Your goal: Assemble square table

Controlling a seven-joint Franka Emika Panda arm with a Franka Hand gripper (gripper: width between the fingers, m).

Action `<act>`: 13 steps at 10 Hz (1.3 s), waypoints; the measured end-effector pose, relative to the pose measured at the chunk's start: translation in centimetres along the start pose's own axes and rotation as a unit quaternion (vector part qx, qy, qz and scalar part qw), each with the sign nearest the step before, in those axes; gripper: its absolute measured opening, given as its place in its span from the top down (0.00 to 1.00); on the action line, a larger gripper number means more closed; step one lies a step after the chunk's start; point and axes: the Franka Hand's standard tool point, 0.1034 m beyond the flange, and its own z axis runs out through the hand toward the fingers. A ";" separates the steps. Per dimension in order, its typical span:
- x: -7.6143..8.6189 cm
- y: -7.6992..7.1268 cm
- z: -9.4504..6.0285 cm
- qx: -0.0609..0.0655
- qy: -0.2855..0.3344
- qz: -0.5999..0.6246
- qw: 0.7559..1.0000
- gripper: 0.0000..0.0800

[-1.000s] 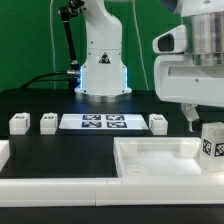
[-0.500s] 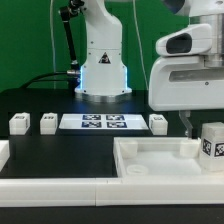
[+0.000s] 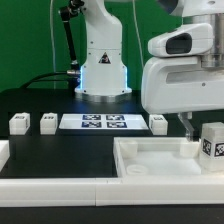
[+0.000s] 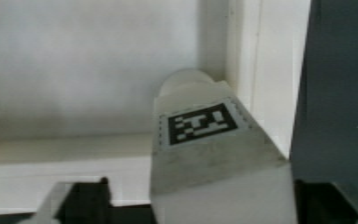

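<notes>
here, smooth white tagged leg [image 4: 211, 150], rimmed plastic tabletop [image 3: 155, 147], gripper [image 4: 202, 203] partly open

The top [image 3: 150, 146] is a large white square tray with a raised rim. It lies flat, open side up, on the black tabletop [image 3: 35, 104] at the exterior view's lower right. One short white leg [image 3: 211, 141] stands upright at the top's right side with a black-and-white tag on the face toward the camera; in the wrist view this leg [image 4: 208, 150] sits inside the tray, close beside the rim wall. Three more small white legs lie in a row on the tabletop behind the top: a second leg [image 3: 19, 123] and a third leg [image 3: 48, 122] near each other at the exterior view's left, and a fourth leg [image 3: 158, 122] near the top's far rim.
</notes>
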 end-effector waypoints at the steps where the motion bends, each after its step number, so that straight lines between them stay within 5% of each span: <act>1: 0.0 0.0 0.0 0.000 0.000 0.019 1.000 0.51; 2: 0.0 -0.1 0.0 0.002 -0.001 0.072 0.997 0.64; 6: -0.1 0.2 0.1 0.003 -0.002 0.265 0.964 0.64; 9: -0.4 0.2 0.2 0.017 -0.020 0.522 0.853 0.64; 13: -0.5 0.0 0.3 0.022 -0.031 0.686 0.727 0.64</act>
